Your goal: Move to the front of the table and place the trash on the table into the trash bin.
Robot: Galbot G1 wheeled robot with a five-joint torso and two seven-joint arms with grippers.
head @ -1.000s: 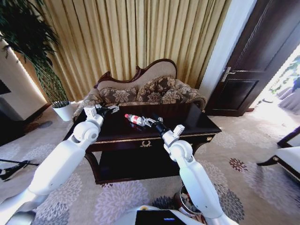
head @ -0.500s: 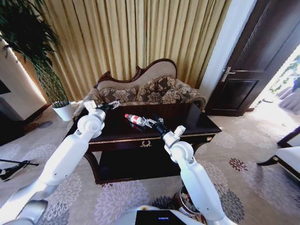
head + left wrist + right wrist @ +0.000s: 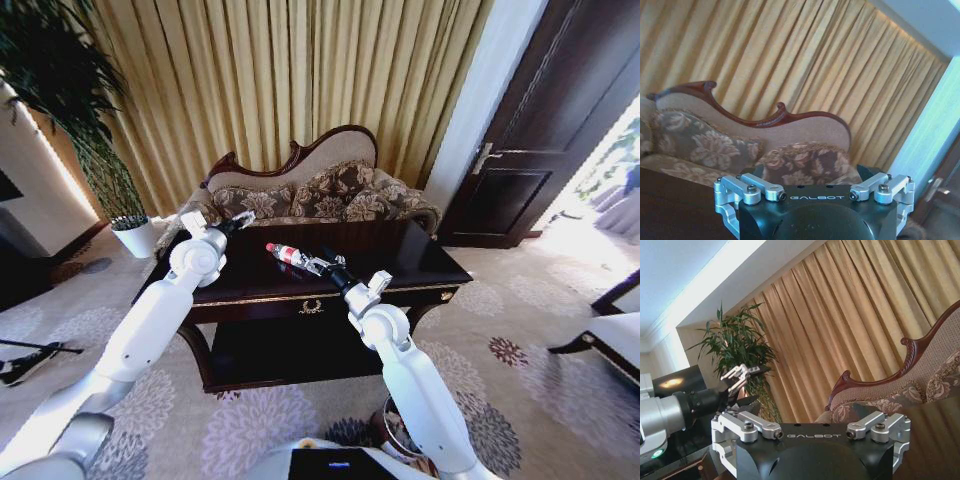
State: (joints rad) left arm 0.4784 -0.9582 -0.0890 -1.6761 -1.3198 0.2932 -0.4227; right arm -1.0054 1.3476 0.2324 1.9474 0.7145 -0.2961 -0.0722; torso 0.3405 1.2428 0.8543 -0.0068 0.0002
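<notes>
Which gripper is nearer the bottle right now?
Right. The right gripper is at the bottle; the left gripper is raised above the table's left end.

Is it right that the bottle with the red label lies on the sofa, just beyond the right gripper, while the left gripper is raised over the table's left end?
Not quite. The bottle lies on the dark table, not on the sofa, as the head view shows. The rest holds: it is just beyond the right gripper, and the left gripper is raised over the table's left end.
</notes>
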